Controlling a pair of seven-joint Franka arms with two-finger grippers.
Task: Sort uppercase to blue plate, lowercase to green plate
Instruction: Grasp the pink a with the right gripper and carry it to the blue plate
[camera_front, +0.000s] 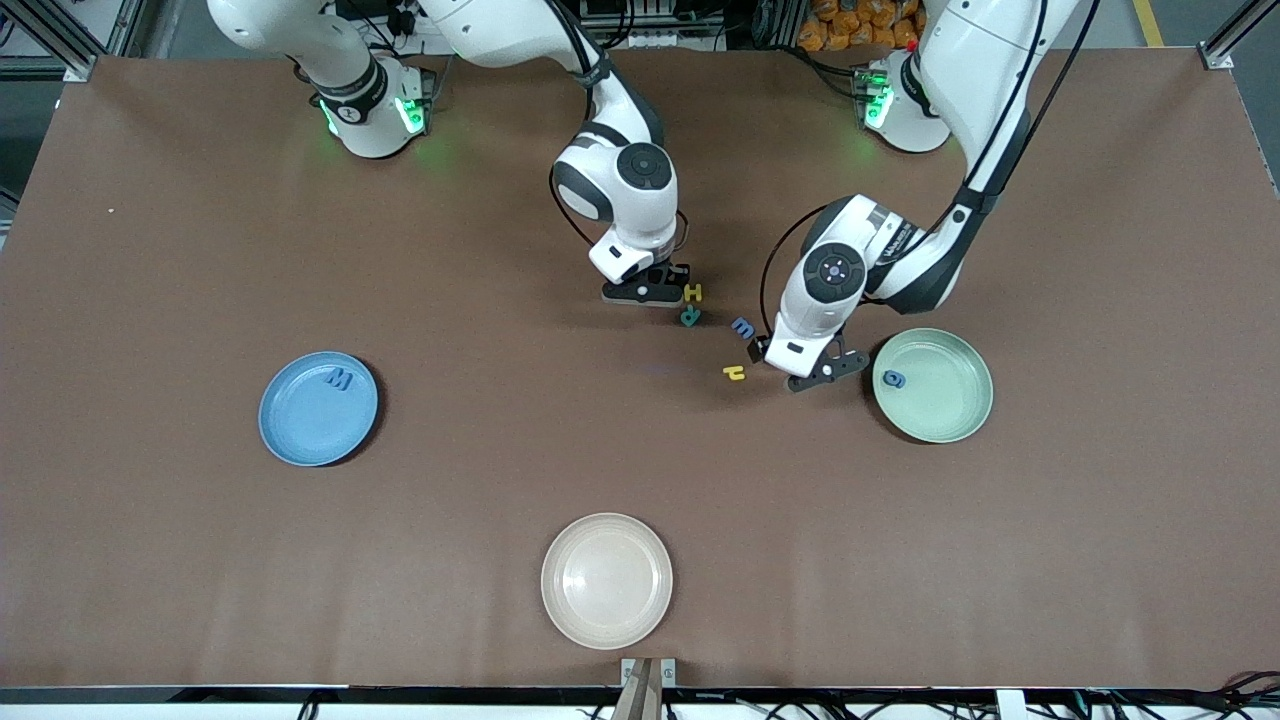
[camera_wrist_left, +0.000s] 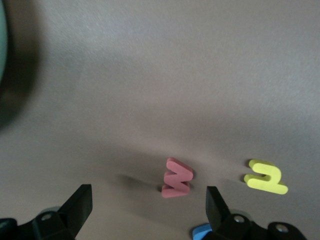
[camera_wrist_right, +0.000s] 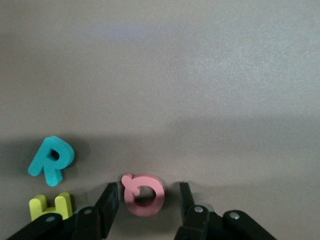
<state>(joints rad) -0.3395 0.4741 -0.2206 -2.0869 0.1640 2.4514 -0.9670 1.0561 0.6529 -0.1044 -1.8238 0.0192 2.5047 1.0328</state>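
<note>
**Foam letters mid-sort on brown matte table**

Soft, thick-cut foam letters with rounded edges, scattered on a dull brown table (camera_front: 200, 250) with a faint grain. Three smooth, shallow, round plastic plates with raised rims: blue plate (camera_front: 300, 425) toward the right arm's end, pale green plate (camera_front: 945, 400) toward the left arm's end, cream plate (camera_front: 607, 580) nearest the front camera, between the two.

Right gripper (camera_wrist_right: 146, 200) down at the table near its middle, black fingers (camera_wrist_right: 107, 200) flanking the red Q (camera_wrist_right: 143, 194) — one on each side, close but with slim gaps showing, no firm clamp visible; jaws partly closed around it. Teal R (camera_wrist_right: 51, 160) just beside, yellow H (camera_wrist_right: 50, 206) next to that, both flat on the table; in the front view H (camera_front: 692, 292) farther from the camera than R (camera_front: 690, 317).

Left gripper (camera_wrist_left: 147, 205) low over the table just beside the green plate, jaws spread wide, holding nothing. Red w (camera_wrist_left: 177, 178) flat on the table between the spread fingers, nearer one of them, touching neither. Yellow h (camera_wrist_left: 266, 177) outside the fingers, near the w; blue m (camera_front: 743, 326) close by, a blue sliver of it at the left wrist view's edge.

Blue M (camera_front: 340, 379) flat inside the blue plate, near its rim. Blue g (camera_front: 893, 379) inside the green plate.
</note>
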